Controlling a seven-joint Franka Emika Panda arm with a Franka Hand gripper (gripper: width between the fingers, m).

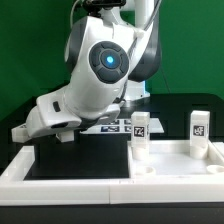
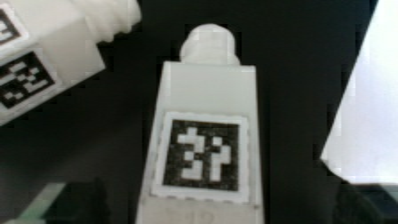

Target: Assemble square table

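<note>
The arm (image 1: 105, 60) filled the centre of the exterior view, bent low over the black table. The tabletop (image 1: 178, 156) lay near, on the exterior view's right, set against the border rail (image 1: 70, 172). This was judged a brace against twisting. On it stood one upright leg (image 1: 140, 131) and, well apart, a second upright leg (image 1: 199, 126), apparently seated in corner sockets.

The gripper (image 1: 48, 122) hung low on the exterior view's left. Its fingers were spread; whether they were starting to close could not be told.

The wrist view showed a loose leg (image 2: 205, 150) lying flat, tag uppermost, its peg (image 2: 210, 42) exposed. It was judged the next pick. Another tagged part (image 2: 36, 60) lay just beside it.
</note>
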